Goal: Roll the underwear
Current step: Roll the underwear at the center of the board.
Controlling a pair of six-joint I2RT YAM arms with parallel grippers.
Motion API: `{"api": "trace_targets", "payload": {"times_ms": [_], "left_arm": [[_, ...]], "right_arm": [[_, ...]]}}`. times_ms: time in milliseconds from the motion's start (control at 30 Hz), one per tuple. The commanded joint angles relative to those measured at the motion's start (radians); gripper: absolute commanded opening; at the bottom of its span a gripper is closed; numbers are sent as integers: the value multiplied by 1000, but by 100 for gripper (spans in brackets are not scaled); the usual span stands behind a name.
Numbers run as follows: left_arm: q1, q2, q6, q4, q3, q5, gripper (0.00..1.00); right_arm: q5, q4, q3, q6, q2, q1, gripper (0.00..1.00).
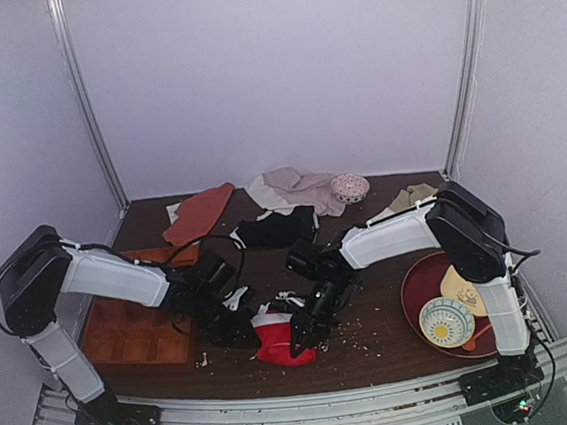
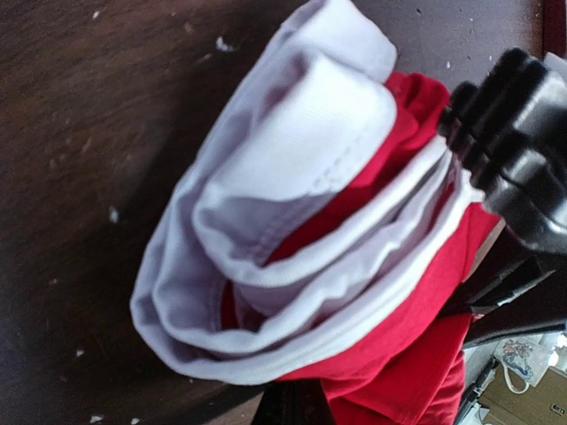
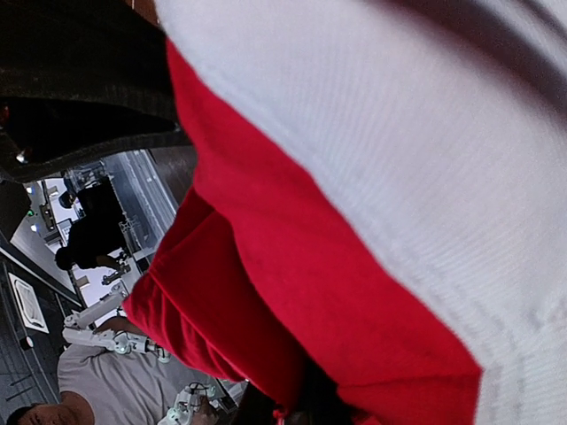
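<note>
The underwear [image 1: 279,341] lies as a red bundle with a white waistband near the table's front edge, between both grippers. In the left wrist view the underwear [image 2: 292,221] shows its white band coiled in layers over red fabric. My left gripper [image 1: 241,329] is at the bundle's left edge, shut, and the cloth covers its fingertips [image 2: 297,409]. My right gripper [image 1: 309,333] presses into the bundle's right side and shows as a black body [image 2: 514,150] in the left wrist view. Red and white underwear [image 3: 292,292] fills the right wrist view and hides the jaws.
A brown compartment tray [image 1: 134,332] sits at the left. At the right, a dark red plate [image 1: 421,285] holds a patterned bowl [image 1: 447,321]. Behind lie black briefs [image 1: 277,229], an orange cloth [image 1: 198,213], a beige-pink garment [image 1: 296,189] and a small bowl [image 1: 349,187].
</note>
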Motion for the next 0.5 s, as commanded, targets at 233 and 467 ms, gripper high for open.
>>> {"api": "trace_targets", "payload": {"times_ms": [233,467], "left_arm": [[-8,33,13,6,45,-8,0],[-8,35,16,-1,50,-11,0]], "right_arm": [[167,-61,18,-19,111,-10,0],[137,-57,40,-28,161,-11,0]]}}
